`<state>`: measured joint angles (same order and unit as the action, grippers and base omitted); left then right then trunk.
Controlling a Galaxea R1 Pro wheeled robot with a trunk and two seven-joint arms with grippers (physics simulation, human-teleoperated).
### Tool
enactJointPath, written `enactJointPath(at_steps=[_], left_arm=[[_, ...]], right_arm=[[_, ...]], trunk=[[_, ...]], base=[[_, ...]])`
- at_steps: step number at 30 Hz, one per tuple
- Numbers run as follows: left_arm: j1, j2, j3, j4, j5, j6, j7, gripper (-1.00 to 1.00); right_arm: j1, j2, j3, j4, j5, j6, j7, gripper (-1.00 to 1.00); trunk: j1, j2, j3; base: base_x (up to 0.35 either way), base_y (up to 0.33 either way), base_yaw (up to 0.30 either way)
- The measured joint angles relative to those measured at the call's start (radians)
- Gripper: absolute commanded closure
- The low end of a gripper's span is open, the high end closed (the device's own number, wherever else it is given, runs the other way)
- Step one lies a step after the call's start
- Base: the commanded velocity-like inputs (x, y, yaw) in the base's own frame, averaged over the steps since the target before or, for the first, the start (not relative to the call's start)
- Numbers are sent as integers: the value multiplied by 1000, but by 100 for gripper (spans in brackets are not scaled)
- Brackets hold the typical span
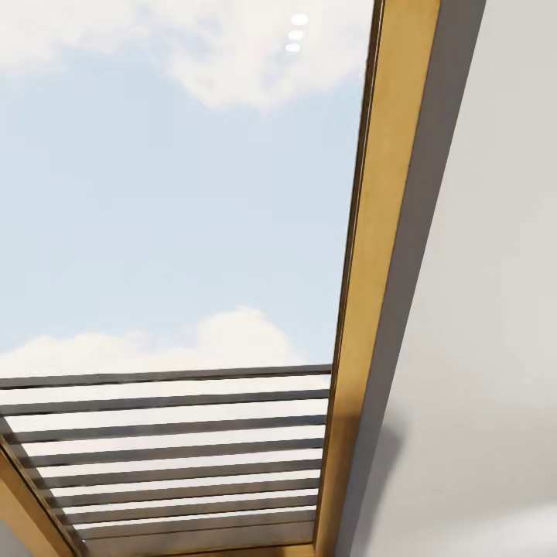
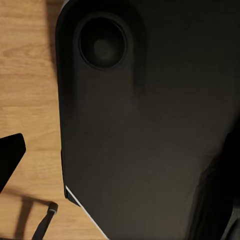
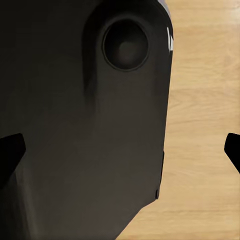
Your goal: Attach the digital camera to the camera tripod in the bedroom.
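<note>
Right gripper (image 3: 120,150) jaws spread wide, left gripper fingertip (image 2: 10,157) dark, both above black robot body (image 2: 150,125)

Slats (image 1: 166,456) below sky, wall (image 1: 480,309) right

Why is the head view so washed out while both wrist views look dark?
Head view: the camera looks out through a wood-framed window at bright sky, with three glare spots near the top and a soft shadow on the grey wall. Left wrist view: a dark, dimly lit robot body panel looms close over the wood floor. Right wrist view: the same kind of panel, slightly soft.
</note>
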<state>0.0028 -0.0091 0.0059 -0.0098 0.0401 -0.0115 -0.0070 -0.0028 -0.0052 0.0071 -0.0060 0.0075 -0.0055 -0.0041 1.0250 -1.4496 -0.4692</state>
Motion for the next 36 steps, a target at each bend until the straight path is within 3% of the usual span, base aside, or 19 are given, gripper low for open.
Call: enactJointPath(at_steps=[15,36], left_arm=[[0,0,0,0,6,-1,0,-100],[0,0,0,0,10,-1,0,-100]], right_arm=[[0,1,-2,0,-1,-10,-1,-100],[0,3,-1,0,-1,-13,0,-100]], trunk=[[0,0,1],[0,0,6]], base=[[0,0,-25],[0,0,-261]])
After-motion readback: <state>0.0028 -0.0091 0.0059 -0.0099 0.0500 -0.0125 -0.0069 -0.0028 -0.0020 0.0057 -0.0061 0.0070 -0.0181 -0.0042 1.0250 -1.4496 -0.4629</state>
